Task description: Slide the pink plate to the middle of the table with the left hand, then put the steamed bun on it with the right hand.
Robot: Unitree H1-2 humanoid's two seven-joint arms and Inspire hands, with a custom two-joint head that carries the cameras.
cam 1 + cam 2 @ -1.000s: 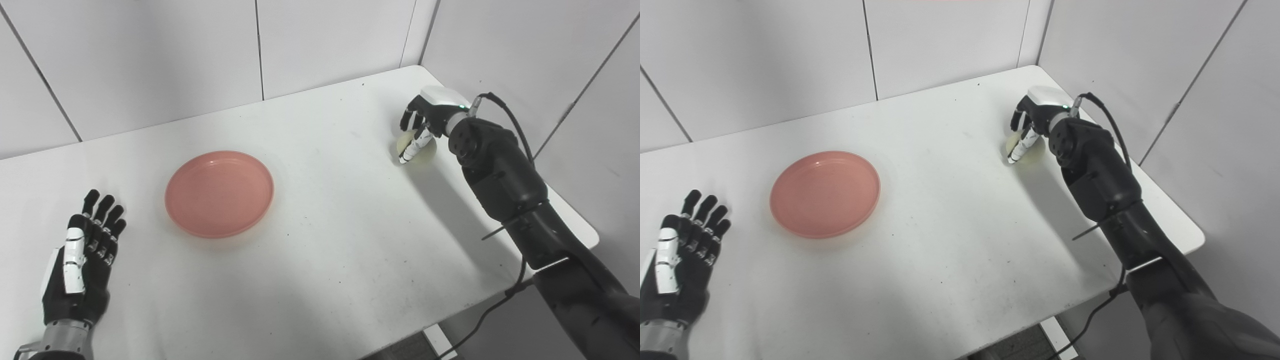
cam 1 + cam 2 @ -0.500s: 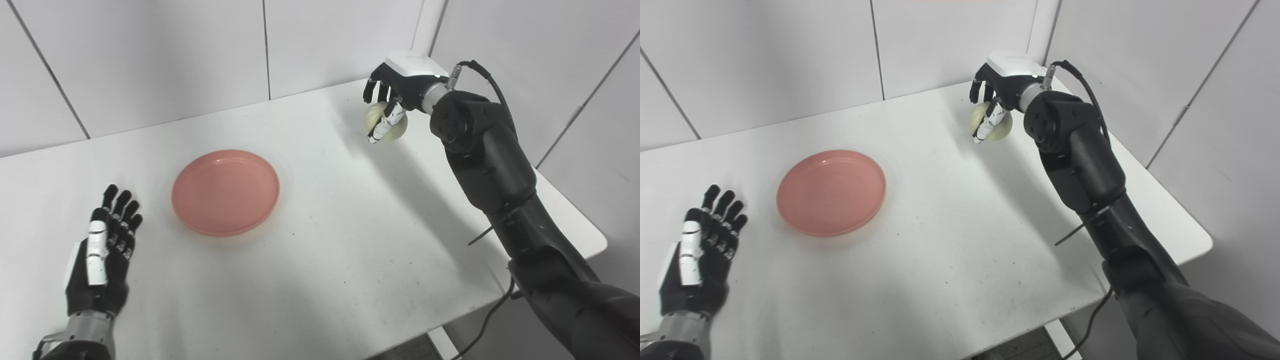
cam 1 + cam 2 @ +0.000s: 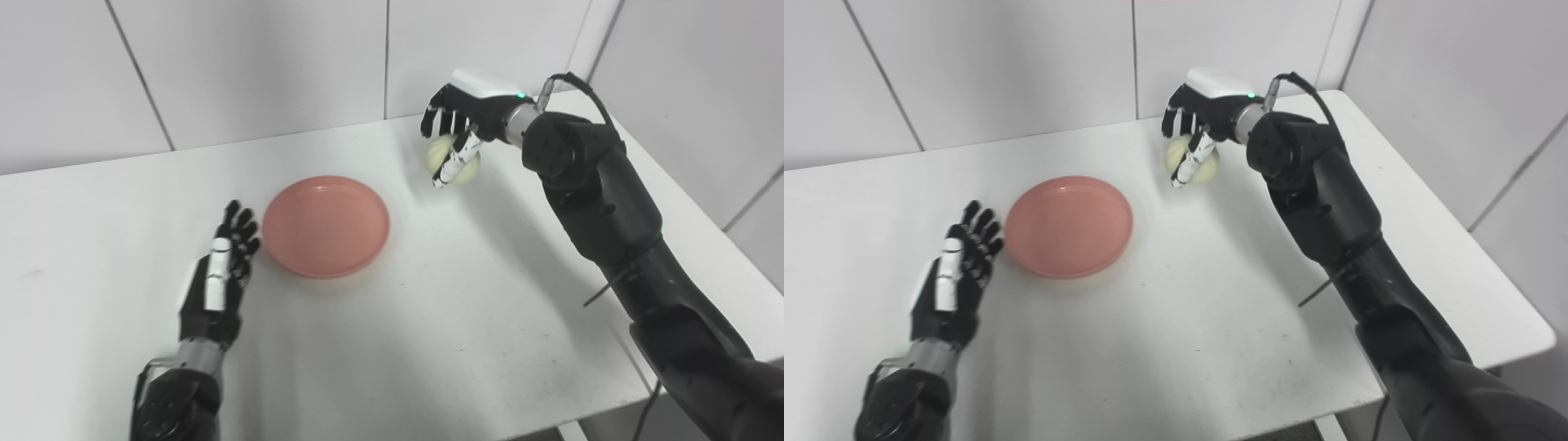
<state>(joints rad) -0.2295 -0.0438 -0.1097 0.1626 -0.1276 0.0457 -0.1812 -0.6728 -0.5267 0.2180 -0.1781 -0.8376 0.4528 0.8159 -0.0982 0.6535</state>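
Note:
The pink plate [image 3: 326, 225] lies flat near the middle of the white table [image 3: 429, 318]. My left hand [image 3: 219, 283] is open, fingers straight, lying just left of the plate's rim with its fingertips close to it. My right hand [image 3: 460, 125] is shut on the pale steamed bun [image 3: 458, 168] and holds it in the air above the table, to the right of and beyond the plate. The bun [image 3: 1195, 165] is partly covered by the fingers and thumb.
White wall panels [image 3: 245, 61] stand close behind the table and along its right side. The table's right corner and front edge [image 3: 1534, 340] lie beside my right arm, with a cable hanging there.
My right hand has lifted the bun off the table at the far right and carried it left toward the plate. The camera has swung to the left, shifting the whole picture rightward on the table.

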